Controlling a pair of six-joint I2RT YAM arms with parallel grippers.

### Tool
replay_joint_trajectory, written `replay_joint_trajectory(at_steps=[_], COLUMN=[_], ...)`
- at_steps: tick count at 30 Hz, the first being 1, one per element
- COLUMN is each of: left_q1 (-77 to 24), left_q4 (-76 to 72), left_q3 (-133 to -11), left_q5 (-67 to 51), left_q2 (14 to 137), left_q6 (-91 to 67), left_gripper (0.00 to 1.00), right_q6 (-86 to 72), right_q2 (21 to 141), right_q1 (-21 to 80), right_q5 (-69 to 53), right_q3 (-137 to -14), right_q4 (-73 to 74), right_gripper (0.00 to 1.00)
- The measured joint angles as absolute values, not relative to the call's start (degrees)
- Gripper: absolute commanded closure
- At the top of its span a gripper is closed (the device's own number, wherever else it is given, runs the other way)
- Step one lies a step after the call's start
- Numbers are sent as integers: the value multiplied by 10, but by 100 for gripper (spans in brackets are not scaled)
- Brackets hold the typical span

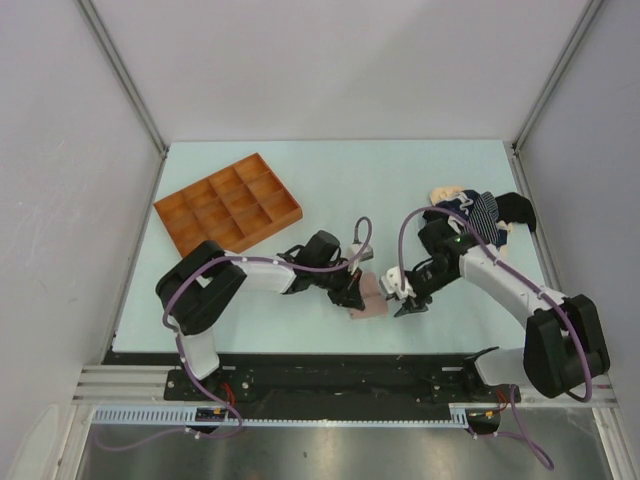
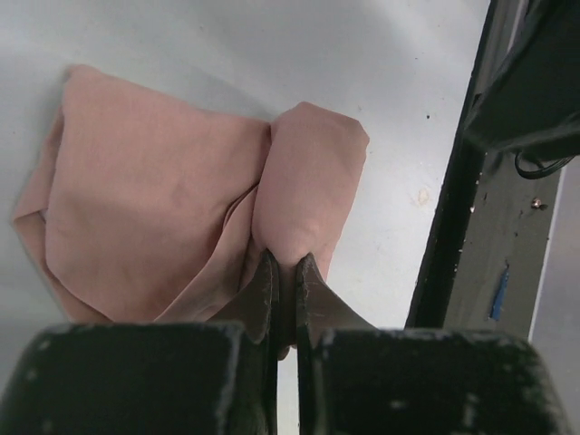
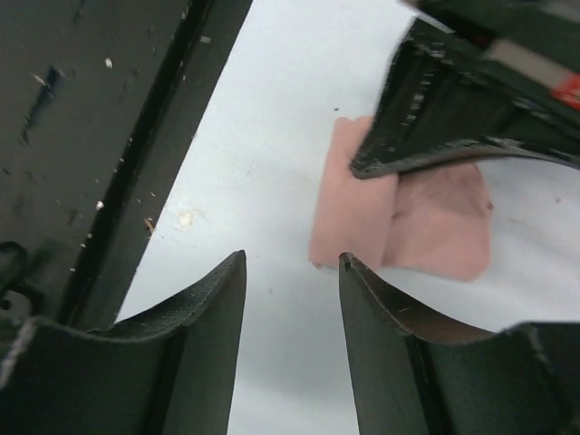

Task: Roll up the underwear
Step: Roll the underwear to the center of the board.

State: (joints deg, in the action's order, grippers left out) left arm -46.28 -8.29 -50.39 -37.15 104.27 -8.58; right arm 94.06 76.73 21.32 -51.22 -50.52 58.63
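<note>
Fingers [image 2: 268, 290] of the left end effector [image 2: 283, 263] are clenched on the rolled end of the pink underwear [image 2: 154, 199], pinching a thick fold of it while the flat part spreads out to the left on the table [image 1: 250, 310]. From above, this garment lies near the front edge of the table, between the two arms, with the left end effector tilted down onto it. Just beside it, the right end effector [image 3: 292, 258] is released: its jaws stand apart with nothing between them, hovering over bare table a little short of the cloth's nearer edge. In the right wrist view the left arm's dark body covers the top of the cloth, and a red label [image 3: 566, 91] on it may carry writing, but it is too blurred to read. Farther out, a pile of underwear [image 1: 470, 212], navy striped, black and cream, sits at the far right of the table behind the right arm. An orange tray [image 1: 174, 230] with open compartments lies well apart at the far left.
</note>
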Motion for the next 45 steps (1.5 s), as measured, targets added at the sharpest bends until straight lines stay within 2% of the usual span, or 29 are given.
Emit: replay_joint_trajectory(at_steps=[8,20,23,27,33,40,45], left_q1=[-439,-423,-422,-422,-421,-423,-465], left_q4=[-160,-232,-239,-267,-296,-328,-364], left_q3=[-475,-453,-450,-429,-334,-209,-111], left_q5=[-409,-438,-438,-415,-321,-233,-172], left_q2=[1057,1077,1077,1068,970,816,676], left_q6=[-154,-220,-227,-241,-235,-196,-152], left_gripper=[100,100,88,63,55,50,42], right_q6=[901,881,880,876,858,842,834], right_q2=[757,810,827,843,858,905,959], right_q1=[309,370,380,384,388,383,374], right_q5=[-412,-311,-290,-275,-268,-281,-308], right_q3=[-448,-423,-420,-420,-435,-505,-575], right_q4=[426,314,293,267,267,350,434], right_gripper=[48,50,55,65,75,79,79])
